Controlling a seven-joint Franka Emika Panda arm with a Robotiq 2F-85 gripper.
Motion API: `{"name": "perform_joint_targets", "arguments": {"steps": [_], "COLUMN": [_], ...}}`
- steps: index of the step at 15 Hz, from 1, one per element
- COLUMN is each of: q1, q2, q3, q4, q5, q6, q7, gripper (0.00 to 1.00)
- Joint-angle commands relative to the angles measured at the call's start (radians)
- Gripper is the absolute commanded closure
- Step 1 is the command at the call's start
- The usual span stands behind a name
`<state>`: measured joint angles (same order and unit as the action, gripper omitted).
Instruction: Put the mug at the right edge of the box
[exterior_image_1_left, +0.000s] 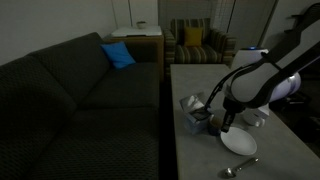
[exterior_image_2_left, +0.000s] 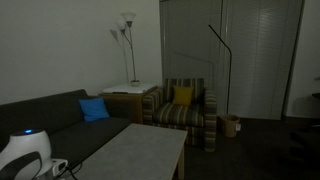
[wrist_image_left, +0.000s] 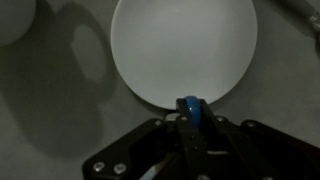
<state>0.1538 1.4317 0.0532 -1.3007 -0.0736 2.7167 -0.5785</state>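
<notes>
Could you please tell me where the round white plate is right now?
In an exterior view, the plate lies on the table near its front edge, close by the gripper, with the spoon in front of it.

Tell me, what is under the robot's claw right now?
A round white plate on the grey table, with nothing showing on it. The gripper covers part of its near rim, so that bit is hidden.

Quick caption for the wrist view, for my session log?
Gripper poised above the rim of a round white plate on the grey table.
</notes>
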Motion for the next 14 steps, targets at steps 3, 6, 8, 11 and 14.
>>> {"name": "perform_joint_targets", "arguments": {"steps": [3, 6, 8, 11, 14], "q1": [0.024, 0.016, 0.004, -0.049, -0.073], "q2": [-0.03, -0.014, -0.003, 0.009, 0.017], "q3": [-0.03, -0.026, -0.022, 0.008, 0.006], "q4": [-0.036, -0.013, 0.003, 0.027, 0.052], "q5": [0.008, 0.011, 0.01, -0.045, -0.066], "q6": [-0.003, 0.0, 0.001, -0.015, -0.033], "q7": [0.098, 0.131, 0.142, 0.159, 0.161], "gripper": [0.97, 0.97, 0.97, 0.97, 0.97]}}
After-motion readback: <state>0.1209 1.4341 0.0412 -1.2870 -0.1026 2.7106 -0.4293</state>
